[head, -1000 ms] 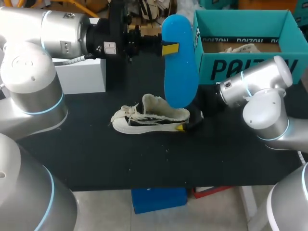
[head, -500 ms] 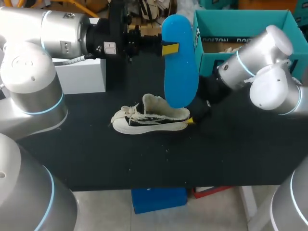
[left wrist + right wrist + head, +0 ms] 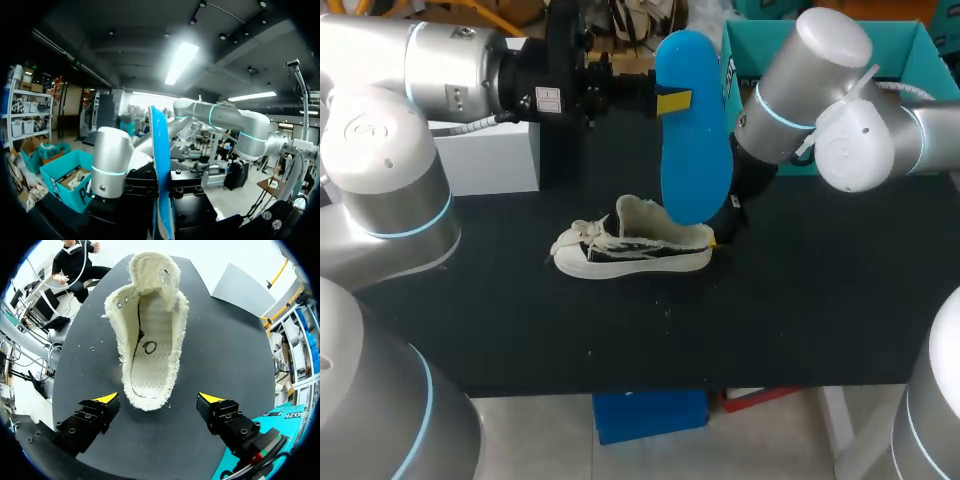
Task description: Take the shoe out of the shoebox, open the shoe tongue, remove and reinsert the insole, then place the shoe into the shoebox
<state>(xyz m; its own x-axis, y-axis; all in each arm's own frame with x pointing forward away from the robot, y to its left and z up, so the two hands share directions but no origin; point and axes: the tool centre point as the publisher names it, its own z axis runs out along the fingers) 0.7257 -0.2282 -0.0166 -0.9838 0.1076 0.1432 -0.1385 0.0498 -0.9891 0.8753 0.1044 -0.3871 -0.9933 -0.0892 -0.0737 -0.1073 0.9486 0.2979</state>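
Shoe (image 3: 635,250) sits upright on the black table (image 3: 800,300) in the head view, outside the teal shoebox (image 3: 910,50), with the left gripper (image 3: 665,100) clamped on the blue insole (image 3: 695,150) above it. Left wrist view: insole edge-on between the fingers. Right wrist view: right gripper (image 3: 159,401) wide open, empty, flanking the heel.

Lettering on shoebox (image 3: 760,50) mostly hidden, probably unreadable.

**Tally at the table**

One shoe (image 3: 632,248), one blue insole (image 3: 692,130), one teal shoebox (image 3: 750,45), one white box (image 3: 490,155). Two arms: left arm (image 3: 440,70), right arm (image 3: 790,100). Two grippers: left gripper (image 3: 667,100), right gripper (image 3: 160,399), two yellow tips apiece.
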